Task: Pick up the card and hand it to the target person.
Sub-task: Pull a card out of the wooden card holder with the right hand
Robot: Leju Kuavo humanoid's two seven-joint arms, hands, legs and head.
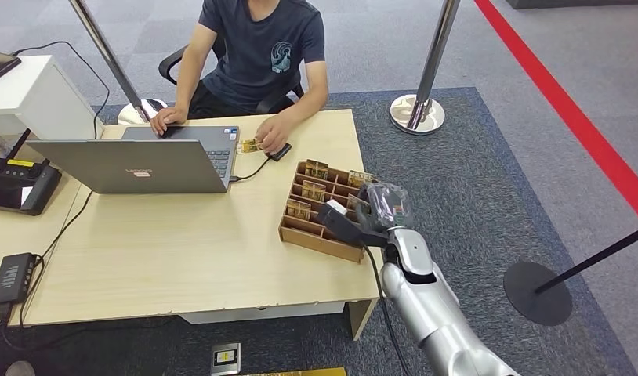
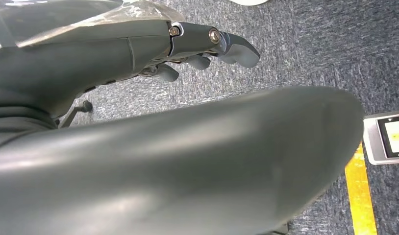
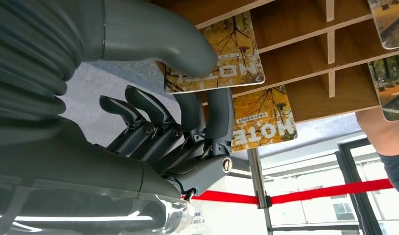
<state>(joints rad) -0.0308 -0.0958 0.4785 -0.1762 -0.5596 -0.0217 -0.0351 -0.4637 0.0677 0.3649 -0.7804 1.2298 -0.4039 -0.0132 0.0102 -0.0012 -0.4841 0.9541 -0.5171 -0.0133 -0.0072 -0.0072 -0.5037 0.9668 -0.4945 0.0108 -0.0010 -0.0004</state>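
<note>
The right hand [image 1: 361,219] hides part of the card box [image 1: 300,229] — card [image 3: 214,66] print is blurred.

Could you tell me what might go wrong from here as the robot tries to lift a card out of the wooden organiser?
1. The right robot hand has its thumb and fingers around one card with a second card close by; it might drag both.
2. The wooden organiser sits near the table edge; a pull could shift it.
3. The person already holds a card, so the handover may be confused.
</note>
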